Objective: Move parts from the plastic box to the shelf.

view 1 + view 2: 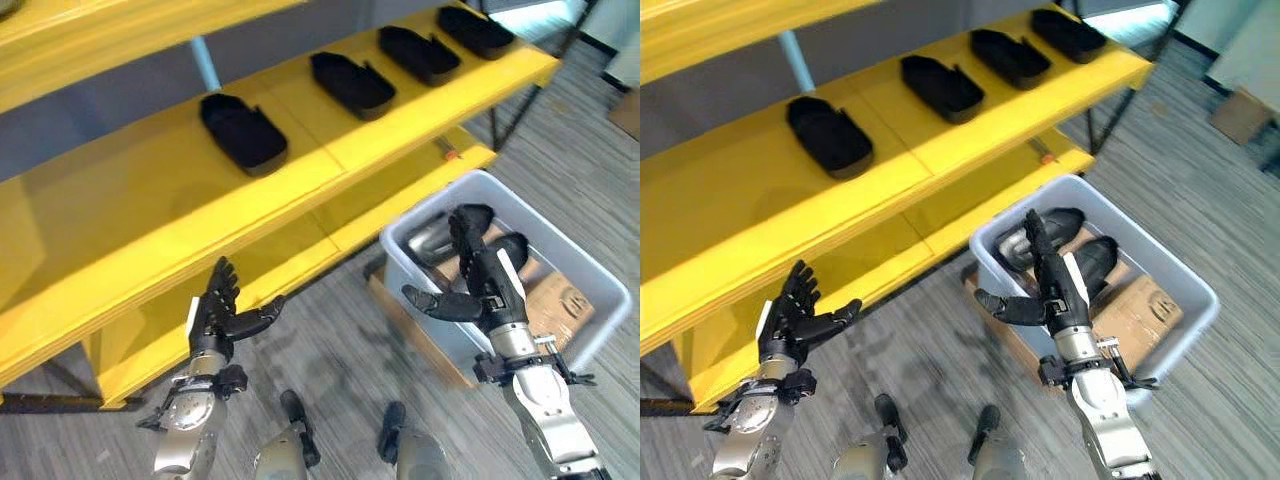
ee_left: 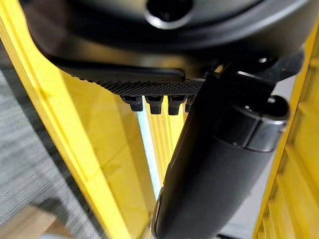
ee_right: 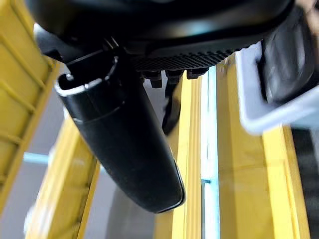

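A grey plastic box (image 1: 398,258) stands on a brown carton at the right and holds dark parts (image 1: 432,236), one partly silver, another black (image 1: 1096,258). My right hand (image 1: 480,275) hovers over the box's near side, open, fingers straight and thumb spread, holding nothing. In the right wrist view the box's rim (image 3: 269,114) lies at the right, away from the thumb. Several black parts (image 1: 243,131) lie in a row on the yellow shelf (image 1: 150,215). In front of the lower shelf board (image 1: 330,235), my left hand (image 1: 215,315) is open and empty.
A piece of cardboard (image 1: 555,300) lies in the box beside the parts. The shelf's left stretch (image 1: 700,215) is bare yellow board. A brown carton (image 1: 628,110) sits on the grey floor at the far right.
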`<state>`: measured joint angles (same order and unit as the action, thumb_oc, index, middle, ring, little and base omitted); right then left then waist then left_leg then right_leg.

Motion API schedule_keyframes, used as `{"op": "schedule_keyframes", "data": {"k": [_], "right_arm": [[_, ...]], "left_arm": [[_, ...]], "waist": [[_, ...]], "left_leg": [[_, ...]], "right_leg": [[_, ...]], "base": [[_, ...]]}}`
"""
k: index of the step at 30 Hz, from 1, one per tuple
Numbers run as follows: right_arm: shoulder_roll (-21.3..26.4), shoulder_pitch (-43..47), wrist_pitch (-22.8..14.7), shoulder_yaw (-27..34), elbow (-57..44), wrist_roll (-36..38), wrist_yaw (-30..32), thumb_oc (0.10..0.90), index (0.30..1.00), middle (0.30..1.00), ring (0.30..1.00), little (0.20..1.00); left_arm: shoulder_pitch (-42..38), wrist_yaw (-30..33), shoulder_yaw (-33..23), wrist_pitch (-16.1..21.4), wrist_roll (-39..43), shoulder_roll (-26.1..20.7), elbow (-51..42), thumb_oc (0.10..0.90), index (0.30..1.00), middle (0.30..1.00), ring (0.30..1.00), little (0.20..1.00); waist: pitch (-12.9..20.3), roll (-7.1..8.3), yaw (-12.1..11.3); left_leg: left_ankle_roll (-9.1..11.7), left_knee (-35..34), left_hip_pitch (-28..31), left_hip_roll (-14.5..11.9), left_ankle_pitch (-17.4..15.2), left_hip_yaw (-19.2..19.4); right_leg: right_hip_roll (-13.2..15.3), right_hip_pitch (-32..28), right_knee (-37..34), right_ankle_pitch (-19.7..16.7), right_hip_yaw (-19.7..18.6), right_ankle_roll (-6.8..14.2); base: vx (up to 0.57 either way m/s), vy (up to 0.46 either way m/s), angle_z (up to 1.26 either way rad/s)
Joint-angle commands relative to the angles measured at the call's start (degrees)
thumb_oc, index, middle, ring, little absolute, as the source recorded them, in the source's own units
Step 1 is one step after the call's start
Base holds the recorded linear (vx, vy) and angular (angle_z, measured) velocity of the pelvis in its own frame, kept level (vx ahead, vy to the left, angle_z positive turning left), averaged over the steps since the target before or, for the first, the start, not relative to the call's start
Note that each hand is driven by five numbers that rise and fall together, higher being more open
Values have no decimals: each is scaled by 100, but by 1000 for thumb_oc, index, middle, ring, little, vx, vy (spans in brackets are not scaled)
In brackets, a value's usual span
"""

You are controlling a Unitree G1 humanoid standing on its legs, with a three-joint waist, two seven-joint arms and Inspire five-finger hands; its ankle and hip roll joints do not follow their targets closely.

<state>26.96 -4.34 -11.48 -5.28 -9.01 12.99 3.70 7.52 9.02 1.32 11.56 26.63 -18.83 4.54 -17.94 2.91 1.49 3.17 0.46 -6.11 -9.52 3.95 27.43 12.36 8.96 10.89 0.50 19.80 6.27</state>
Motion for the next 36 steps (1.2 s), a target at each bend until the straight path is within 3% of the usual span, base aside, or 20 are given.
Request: {"op": "schedule_keyframes", "data": {"k": [1,5,7,14,15,20,21,22,23,24,25,26,27,29,30,31,36], "right_arm": [[-155,360,-576,272,-594,88,-42,900,1000,1000,1000,1000],[-126,178,-612,462,-660,153,-64,900,1000,1000,1000,1000],[-70,134,-642,550,-676,121,-20,900,1000,1000,1000,1000],[-8,162,-706,615,-649,62,72,900,1000,1000,1000,1000],[10,128,-708,631,-637,33,73,900,1000,1000,1000,1000],[70,114,-741,673,-637,15,140,900,1000,1000,1000,1000],[133,171,-758,622,-634,-40,183,900,1000,1000,1000,1000],[149,206,-768,596,-640,-28,208,900,1000,1000,1000,1000],[166,242,-783,545,-650,54,189,900,1000,1000,1000,1000],[165,247,-785,551,-646,60,185,900,1000,1000,1000,1000],[190,322,-800,510,-644,54,200,900,1000,1000,1000,1000],[161,409,-805,461,-605,28,286,900,1000,1000,1000,1000],[122,536,-820,428,-560,18,316,900,1000,1000,1000,1000],[74,488,-855,433,-523,68,327,900,1000,1000,1000,1000],[100,563,-835,357,-483,-73,360,900,1000,1000,1000,1000],[95,616,-823,275,-395,-211,406,900,1000,1000,1000,1000],[52,653,-825,206,-414,-263,360,900,1000,1000,1000,1000]], "left_arm": [[-175,-138,-220,593,-17,-275,-739,900,1000,1000,1000,1000],[-71,-249,-196,567,3,-203,-738,900,1000,1000,1000,1000],[-41,-311,-147,568,22,-156,-761,900,1000,1000,1000,1000],[-255,-289,-5,569,-34,-131,-667,900,1000,1000,1000,1000],[-330,-294,47,567,-38,-122,-624,900,1000,1000,1000,1000],[-525,-292,129,572,-22,-98,-566,900,1000,1000,1000,1000],[-534,-249,131,571,-16,-92,-580,900,1000,1000,1000,1000],[-545,-236,135,563,6,-86,-589,900,1000,1000,1000,1000],[-538,-222,152,562,37,-59,-634,900,1000,1000,1000,1000],[-543,-221,154,561,38,-62,-636,900,1000,1000,1000,1000],[-558,-166,153,565,51,-29,-668,900,1000,1000,1000,1000],[-563,-143,159,547,58,0,-651,900,1000,1000,1000,1000],[-512,-151,141,549,93,53,-661,900,1000,1000,1000,1000],[-465,-133,153,580,69,69,-677,900,1000,1000,1000,1000],[-548,-90,183,578,-4,78,-582,900,1000,1000,1000,1000],[-589,-68,215,587,-38,96,-500,900,1000,1000,1000,1000],[-556,-36,227,649,-43,147,-527,900,1000,1000,1000,1000]], "waist": [[433,268,53],[530,173,196],[593,32,274],[589,-153,385],[600,-181,460],[527,-219,544],[412,-210,469],[347,-207,425],[244,-177,327],[236,-188,340],[182,-151,266],[154,-124,122],[114,-142,17],[123,-232,73],[-17,-356,-52],[-113,-414,-120],[-173,-515,-151]], "left_leg": [[-218,291,506,130,-758,49],[-13,262,596,-147,-560,117],[127,219,653,-302,-421,127],[276,258,722,-518,-236,-42],[312,331,771,-645,-215,-4],[493,1036,739,-1184,-98,101],[559,1745,618,-1404,298,-245],[560,2088,501,-1473,436,-470],[487,2516,303,-1386,540,-913],[500,2579,255,-1410,525,-959],[313,2775,-61,-1193,608,-1292],[156,2625,-457,-490,312,-1832],[107,2218,-827,-212,124,-2163],[267,1219,-889,-627,606,-1807],[352,84,-933,-449,1154,-2110],[448,-419,-1040,-260,1199,-2371],[537,-483,-944,-240,1335,-2767]], "right_leg": [[459,-314,-319,-452,-155,416],[243,-481,-509,-272,-158,330],[88,-573,-580,-151,-189,241],[-184,-570,-380,153,-405,12],[-280,-547,-241,251,-481,-67],[-590,-596,-8,553,-611,-331],[-821,-681,91,670,-822,-479],[-921,-713,114,729,-911,-576],[-993,-763,116,760,-1043,-669],[-1008,-761,124,771,-1025,-677],[-1028,-717,77,699,-1068,-746],[-1011,-734,-41,685,-1222,-718],[-1039,-810,-100,631,-1373,-634],[-1116,-830,-156,644,-1363,-608],[-1184,-772,-13,653,-1459,-589],[-1310,-793,160,776,-1613,-589],[-1399,-897,241,943,-2199,-524]], "base": [[45,-173,-49],[46,-190,-19],[40,-191,-1],[10,-126,-2],[28,-166,0],[45,-226,-11],[85,-245,-23],[73,-291,-27],[4,-131,-73],[-95,-103,-100],[-68,-34,-127],[-9,-49,-79],[128,0,-41],[195,65,-94],[286,189,-99],[307,222,-25],[190,224,-97]]}}
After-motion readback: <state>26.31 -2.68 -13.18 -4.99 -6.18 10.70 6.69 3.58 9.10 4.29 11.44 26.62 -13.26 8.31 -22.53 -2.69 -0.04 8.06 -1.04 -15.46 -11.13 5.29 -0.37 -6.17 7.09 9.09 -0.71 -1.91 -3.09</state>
